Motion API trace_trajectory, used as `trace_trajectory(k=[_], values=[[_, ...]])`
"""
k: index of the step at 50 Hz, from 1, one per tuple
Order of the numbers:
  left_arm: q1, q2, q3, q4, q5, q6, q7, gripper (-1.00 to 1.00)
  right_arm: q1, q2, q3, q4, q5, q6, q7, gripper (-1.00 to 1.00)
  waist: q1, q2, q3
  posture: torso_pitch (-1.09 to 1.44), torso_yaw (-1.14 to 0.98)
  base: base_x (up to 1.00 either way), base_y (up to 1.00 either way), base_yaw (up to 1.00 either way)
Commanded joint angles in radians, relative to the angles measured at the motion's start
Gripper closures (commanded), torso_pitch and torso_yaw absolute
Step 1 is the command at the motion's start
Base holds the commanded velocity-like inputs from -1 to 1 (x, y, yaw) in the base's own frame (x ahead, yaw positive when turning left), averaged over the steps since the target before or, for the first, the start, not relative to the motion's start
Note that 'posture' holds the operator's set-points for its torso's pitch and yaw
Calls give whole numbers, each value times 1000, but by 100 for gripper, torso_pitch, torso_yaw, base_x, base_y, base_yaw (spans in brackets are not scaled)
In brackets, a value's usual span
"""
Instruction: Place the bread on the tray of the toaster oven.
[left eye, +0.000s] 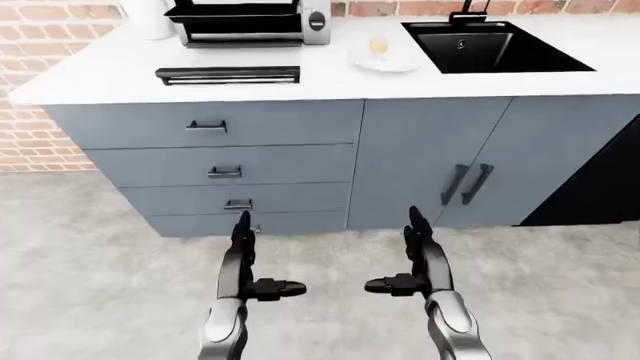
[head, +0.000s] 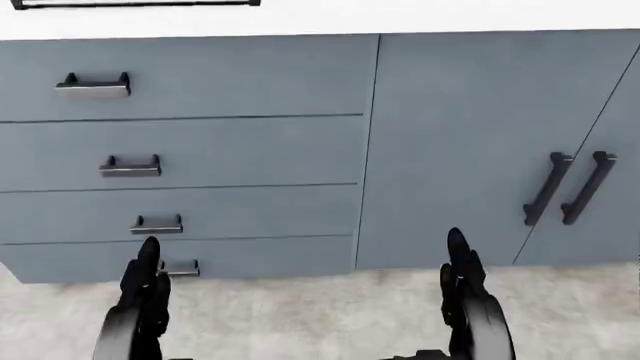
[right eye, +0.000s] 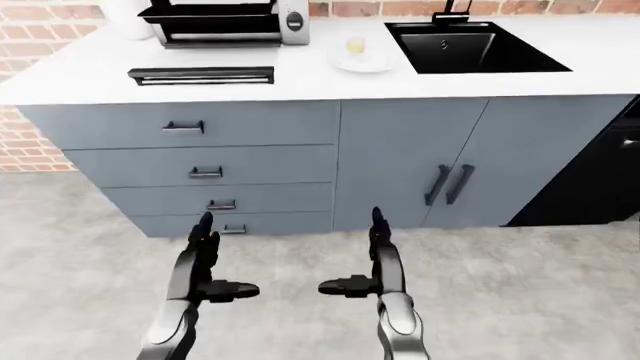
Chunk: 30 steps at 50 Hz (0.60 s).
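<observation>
The bread (left eye: 378, 45) — small, its long axis too small to tell — sits on a plate (left eye: 386, 63) at top centre of the tabletop (left eye: 110, 71), right of the toaster oven (left eye: 245, 21). Its tray (left eye: 228, 74) lies crosswise, lower left. Both hands (left eye: 252, 259) (left eye: 416, 259) hang low — fingers spread, holding nothing.

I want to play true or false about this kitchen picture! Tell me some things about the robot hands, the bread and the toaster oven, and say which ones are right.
1. The bread sits on a white plate on the counter. True.
2. The left robot hand is holding the bread. False: it is empty and open, low down by the drawers.
3. The toaster oven stands left of the plate in the left-eye view. True.
4. The sink is left of the toaster oven. False: it is on the right, past the plate.
5. The right robot hand touches the cabinet door handles. False: it hangs below them, apart and open.
</observation>
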Motion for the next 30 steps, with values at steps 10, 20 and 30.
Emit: trace_trajectory(k=[10,20,30], values=[[-101,26,16,-319,29,166,-1,-100,-127,-24,-10,-364,-22,190,5,-100,8,-7,-77,0,0,0,0,0],[-378,97,80,-499,34,432,-7,-100,-349,-98,-60,-572,-74,429,56,-100,10,-5,-89,0,0,0,0,0],[-567,172,103,-571,24,583,-4,-100,-565,-159,-77,-619,-82,540,85,-100,7,6,-55,0,0,11,0,0]])
